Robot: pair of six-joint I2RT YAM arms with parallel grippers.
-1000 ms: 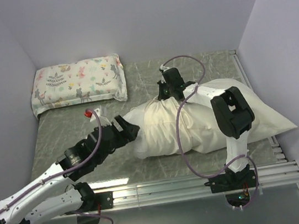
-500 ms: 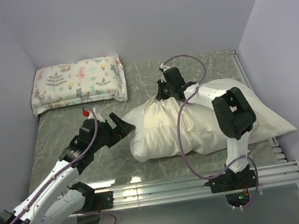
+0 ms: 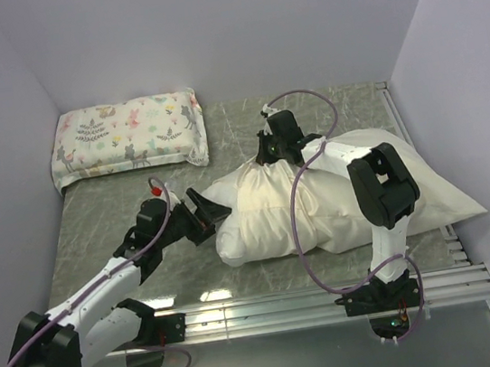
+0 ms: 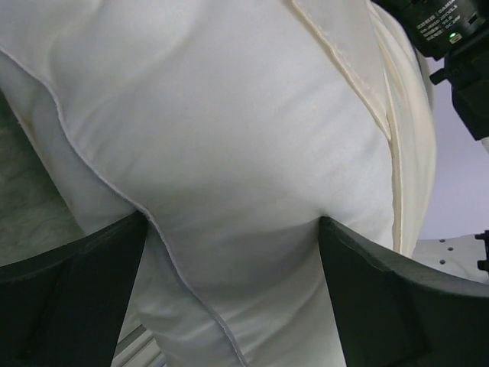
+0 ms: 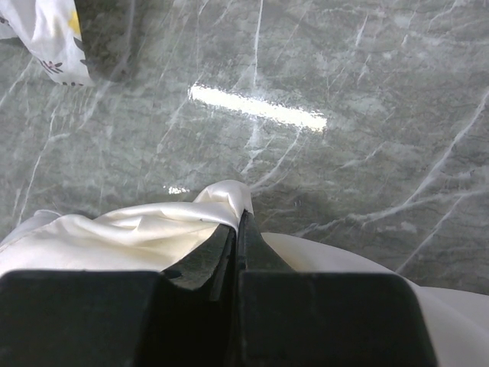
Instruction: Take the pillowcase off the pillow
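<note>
The step in hand looks like taking hold of the bare end of the pillow point(image 3: 232, 236) so the two arms can pull pillow and pillowcase point(image 3: 430, 199) apart. To do it well, the left tool point(image 3: 213, 217) should push in a little deeper before it closes, so that it bites a good thickness of stuffing rather than only the piped seam. It should also stay clear of the hem point(image 4: 344, 76) of the case, since catching that cloth would lock the two together again. From its wrist camera the left tool point(image 4: 233, 222) stands wide open, one finger on each side of the bulging white end, both touching or nearly touching it, with the cream hem further up the pillow, beyond the fingers. The right tool point(image 3: 269, 157) is closed on a gathered fold of the pillowcase point(image 5: 137, 229) at the far edge of the bundle. Its wrist view shows the cloth pinched between the tips of the right tool point(image 5: 238, 218) just above the marbled bench point(image 5: 344, 176). Once the left grip is firm, a slow pull to the right with the case seems the safer course (thin, limp cloth will likely slip from a small pinch if jerked). The pillow lies across the middle and right of the bench, mostly inside its case, well apart from the printed pillow point(image 3: 129, 136) in the far left corner.
</note>
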